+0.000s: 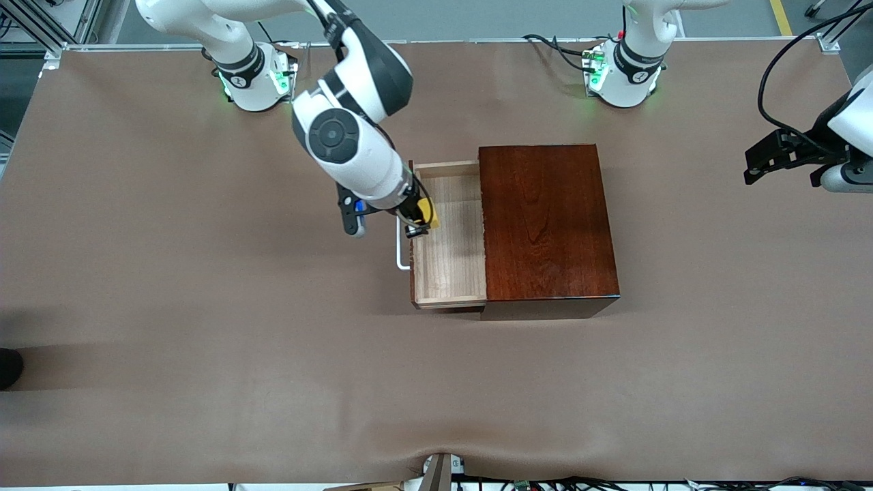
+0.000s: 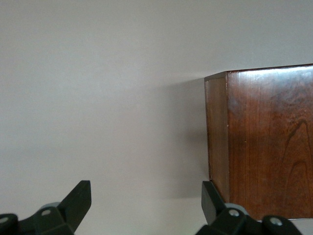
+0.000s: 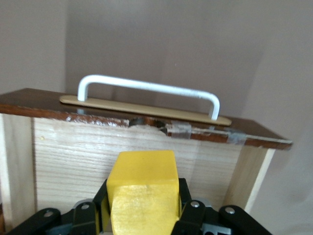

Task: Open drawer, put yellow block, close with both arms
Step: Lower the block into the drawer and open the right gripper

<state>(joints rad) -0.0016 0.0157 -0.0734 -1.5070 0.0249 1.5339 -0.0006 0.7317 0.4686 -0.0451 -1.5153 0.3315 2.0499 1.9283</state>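
The dark mahogany box (image 1: 545,228) sits mid-table with its drawer (image 1: 450,262) pulled out toward the right arm's end, pale wood inside, white bar handle (image 1: 402,252) on its front. My right gripper (image 1: 421,219) is shut on the yellow block (image 1: 430,213) and holds it over the open drawer, close to its front. In the right wrist view the block (image 3: 142,193) sits between the fingers above the drawer's floor (image 3: 73,161), with the handle (image 3: 146,88) past it. My left gripper (image 1: 777,160) waits open over the table at the left arm's end; its view shows the box's side (image 2: 264,142).
The two arm bases (image 1: 259,78) (image 1: 620,75) stand along the table's edge farthest from the front camera. Brown table surface (image 1: 204,341) surrounds the box. Cables lie along the edge nearest the camera.
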